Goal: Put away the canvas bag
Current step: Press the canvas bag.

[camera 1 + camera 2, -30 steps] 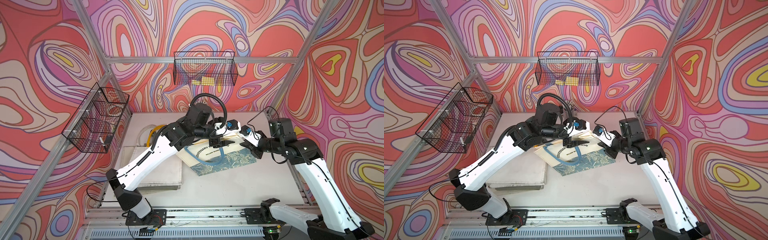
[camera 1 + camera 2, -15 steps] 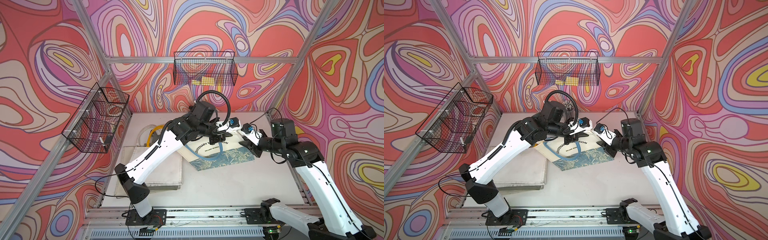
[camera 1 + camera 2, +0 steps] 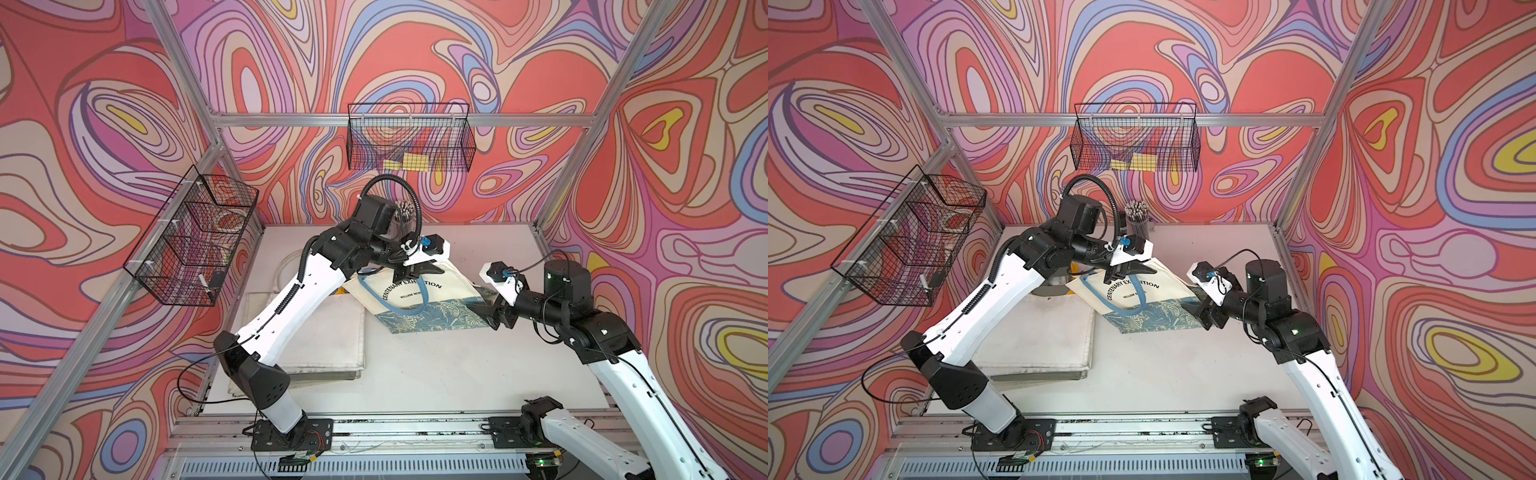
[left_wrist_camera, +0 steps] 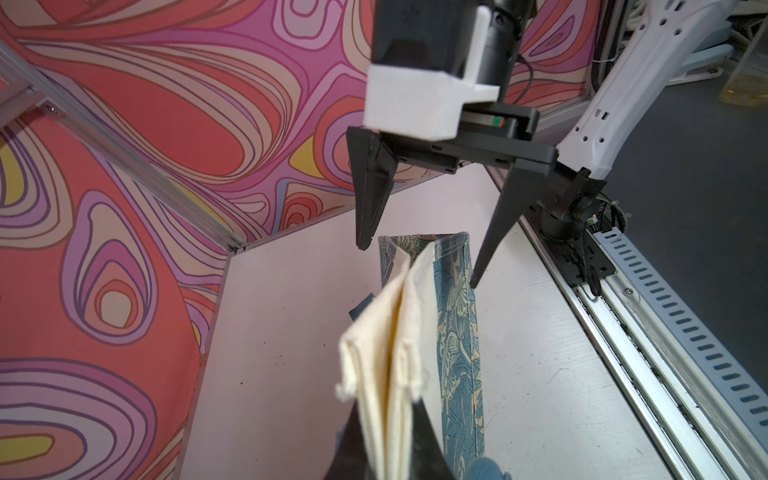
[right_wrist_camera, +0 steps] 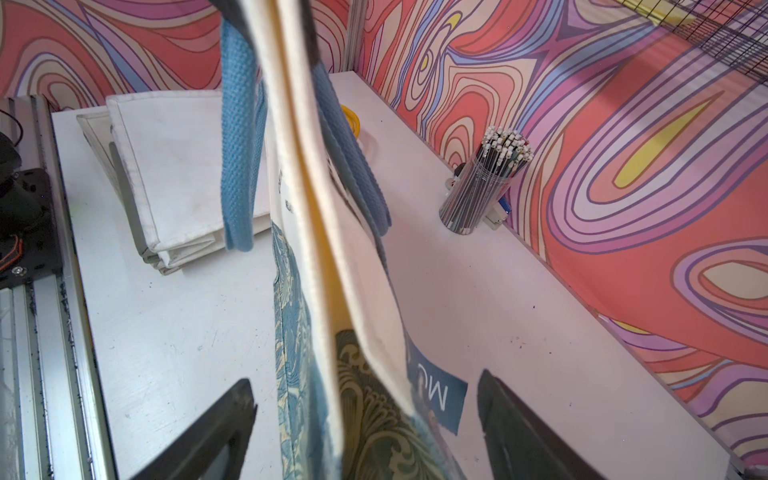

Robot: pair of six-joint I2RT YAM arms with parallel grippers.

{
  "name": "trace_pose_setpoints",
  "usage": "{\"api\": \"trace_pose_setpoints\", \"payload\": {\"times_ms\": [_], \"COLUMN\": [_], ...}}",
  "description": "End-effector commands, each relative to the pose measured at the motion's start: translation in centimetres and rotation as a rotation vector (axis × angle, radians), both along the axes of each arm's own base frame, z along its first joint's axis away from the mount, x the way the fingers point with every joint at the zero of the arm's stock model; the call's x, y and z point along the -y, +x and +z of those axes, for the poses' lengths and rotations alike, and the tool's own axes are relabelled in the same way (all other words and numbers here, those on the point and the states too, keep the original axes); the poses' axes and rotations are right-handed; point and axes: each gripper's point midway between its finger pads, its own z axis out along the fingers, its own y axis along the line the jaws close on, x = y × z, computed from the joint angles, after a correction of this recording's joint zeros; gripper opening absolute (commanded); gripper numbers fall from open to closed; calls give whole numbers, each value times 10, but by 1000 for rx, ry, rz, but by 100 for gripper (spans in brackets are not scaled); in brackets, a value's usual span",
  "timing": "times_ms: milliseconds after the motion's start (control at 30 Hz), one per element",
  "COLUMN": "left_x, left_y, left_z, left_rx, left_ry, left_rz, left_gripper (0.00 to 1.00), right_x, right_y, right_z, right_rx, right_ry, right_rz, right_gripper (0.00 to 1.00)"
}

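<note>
Canvas bag [image 5: 345, 249] label [image 5: 436, 395], right wrist only

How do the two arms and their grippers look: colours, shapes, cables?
The left arm and right arm have white shells with black joints. A ribbed black hose loops over the left wrist. Each wrist carries a white mount with a blue plug. The right gripper has black jaws tapering to points; the left gripper is black too.
</note>
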Motion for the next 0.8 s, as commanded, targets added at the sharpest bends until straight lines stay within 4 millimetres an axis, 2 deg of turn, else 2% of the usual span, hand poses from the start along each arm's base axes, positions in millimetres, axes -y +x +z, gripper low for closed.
{"api": "trace_pose_setpoints", "payload": {"times_ms": [0,133,267,467,567,767], "left_x": [-14,-21,-26,-33,-34,-32], "left_y": [-34,-35,-28,-12,-6,7], "left_z": [28,32,38,59,65,64], "left_rx": [59,62,77,94,92,113], "left_ry": [-75,-93,-120,-240,-272,-301], "left_rz": [-124,-122,-93,-43,-20,38], "left_gripper": [0,0,0,0,0,0], "right_x": [-1,5,5,2,-2,1], "right_y": [5,6,1,-7,-10,-11], "right_z": [4,0,-7,-22,-21,-23], "right_rx": [14,4,-42,-119,-126,-91], "right_ry": [34,41,74,99,116,83], "right_rz": [-4,-15,11,51,75,80], "right_gripper": [91,93,92,83,71,27]}}
